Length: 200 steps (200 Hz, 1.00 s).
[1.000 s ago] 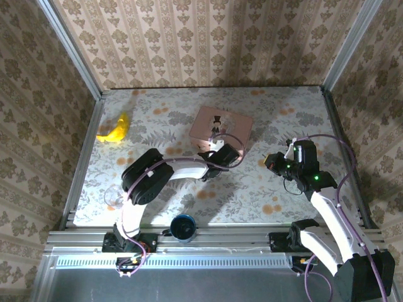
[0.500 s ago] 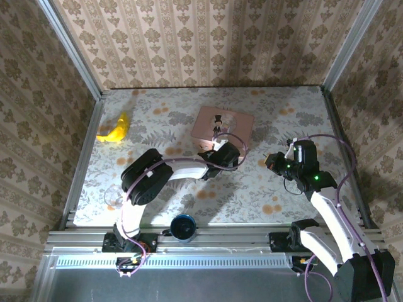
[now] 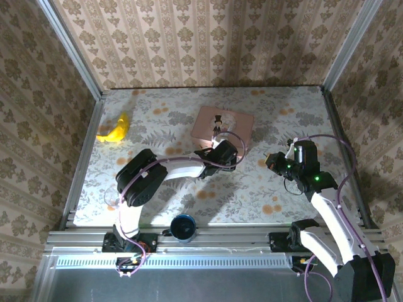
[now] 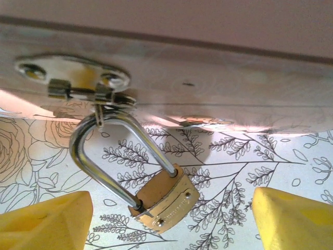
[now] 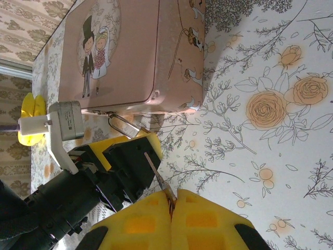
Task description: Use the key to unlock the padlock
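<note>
Floral table [image 4: 250, 156], papered walls. Left claw [image 4: 169, 213]: fingers wide apart, holding nothing, straddling padlock [image 4: 164, 203]. Right claw [image 5: 170, 200]: pinched shut on key [image 5: 156, 174], blade toward pink box [image 5: 135, 57]. Padlock: hangs by steel shackle [image 4: 104, 140] from box hasp [image 4: 73, 78], body resting on table. Likely light, rigid, slick, free to swivel; best gripped across flat brass sides, keyhole end left clear
</note>
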Motion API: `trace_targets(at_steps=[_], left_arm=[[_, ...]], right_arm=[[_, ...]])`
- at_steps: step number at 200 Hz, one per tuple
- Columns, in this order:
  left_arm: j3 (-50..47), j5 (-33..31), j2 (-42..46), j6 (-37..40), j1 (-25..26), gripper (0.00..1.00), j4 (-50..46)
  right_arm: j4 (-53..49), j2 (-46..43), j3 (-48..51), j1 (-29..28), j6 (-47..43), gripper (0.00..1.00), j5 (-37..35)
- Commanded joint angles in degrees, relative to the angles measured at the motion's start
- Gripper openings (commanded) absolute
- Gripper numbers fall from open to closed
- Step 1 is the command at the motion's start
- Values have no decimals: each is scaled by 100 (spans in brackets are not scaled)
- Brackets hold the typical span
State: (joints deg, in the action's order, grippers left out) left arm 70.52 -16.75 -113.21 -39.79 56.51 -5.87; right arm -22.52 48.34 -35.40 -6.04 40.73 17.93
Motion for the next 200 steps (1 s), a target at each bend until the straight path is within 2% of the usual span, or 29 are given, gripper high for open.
trace_targets(at_steps=[1,200], left_arm=[[-17,133,212,258,-62,81,-260],[348,-56,-154,105,-79,80,-399]], right_arm=[[-154,-105,-20,-28,40,0,-157],[-86,53,-117,-28,37,0,-115]])
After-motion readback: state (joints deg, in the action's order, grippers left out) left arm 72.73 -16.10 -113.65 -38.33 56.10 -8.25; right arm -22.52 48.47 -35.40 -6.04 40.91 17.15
